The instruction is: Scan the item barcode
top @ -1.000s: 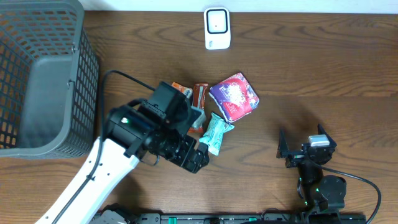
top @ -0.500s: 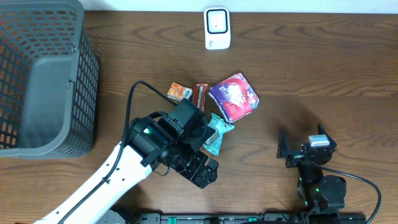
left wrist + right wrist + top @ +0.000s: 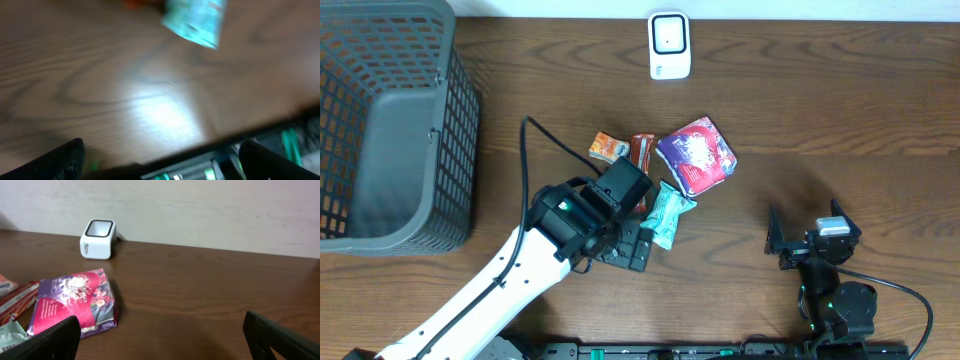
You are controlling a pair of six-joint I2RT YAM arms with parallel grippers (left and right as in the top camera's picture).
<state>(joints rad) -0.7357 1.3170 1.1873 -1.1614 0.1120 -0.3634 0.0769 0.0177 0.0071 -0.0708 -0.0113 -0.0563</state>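
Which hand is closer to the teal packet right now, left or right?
Left. The left hand is just beside the teal packet, at its lower-left end; the right hand is far off to the packet's right.

Left claw (image 3: pixel 635 247) swung back toward teal packet (image 3: pixel 667 215).

From overhead you look straight down on the table (image 3: pixel 840 130), while your left wrist view sits close and blurred over the teal packet (image 3: pixel 195 20) and your right looks low across toward the scanner (image 3: pixel 98 239), both seen overhead too.
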